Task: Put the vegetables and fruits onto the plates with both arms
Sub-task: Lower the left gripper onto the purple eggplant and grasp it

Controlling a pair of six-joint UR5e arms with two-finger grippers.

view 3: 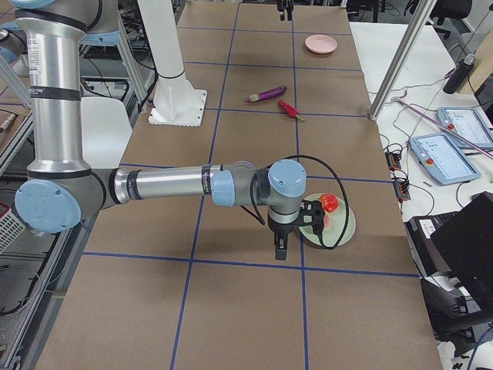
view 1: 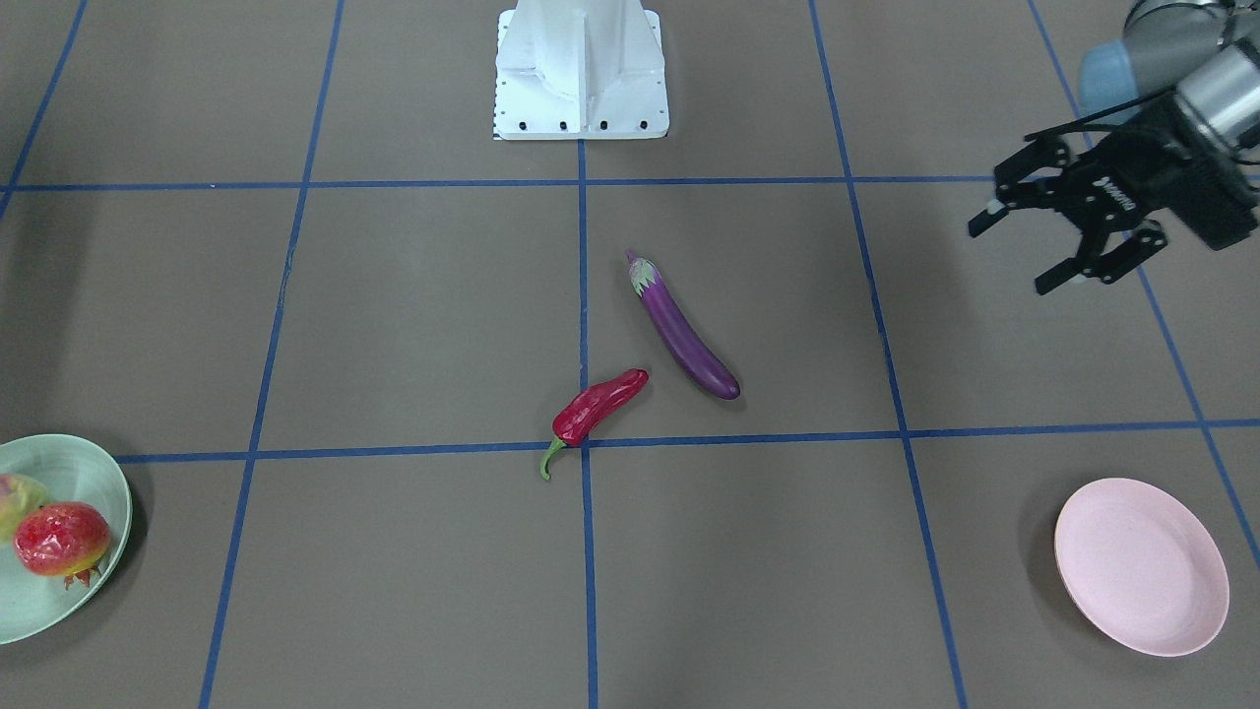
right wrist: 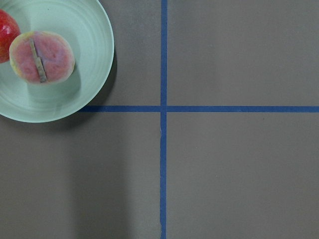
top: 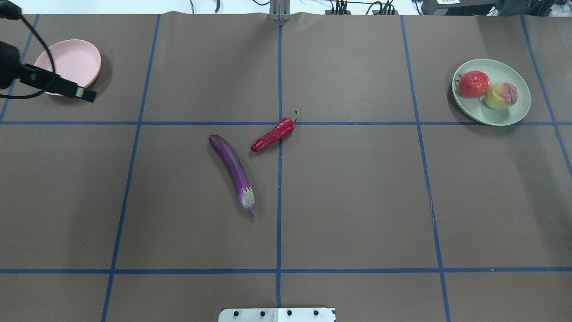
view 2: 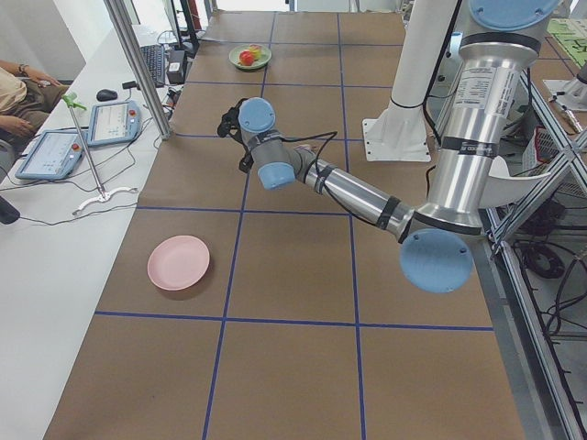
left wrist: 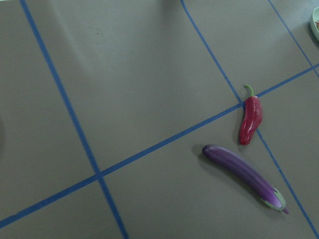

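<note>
The purple eggplant (view 1: 682,330) (top: 232,165) and the red chili pepper (view 1: 598,402) (top: 273,134) lie on the mat near the table's middle, close together but apart. Both also show in the left wrist view, the eggplant (left wrist: 244,172) and the chili (left wrist: 249,119). The pomegranate (top: 473,84) and the peach (top: 501,95) sit on the green plate (top: 500,117) (right wrist: 89,50). The pink plate (view 1: 1142,566) (top: 71,58) holds nothing. My left gripper (view 1: 1014,254) is open and empty, in the air near the pink plate. My right gripper (view 3: 281,239) hangs beside the green plate; it is open.
The white robot base (view 1: 581,69) stands at the table's near middle edge. Blue tape lines divide the brown mat into squares. Tablets and cables lie on the side desk (view 2: 83,137) beyond the table's far edge.
</note>
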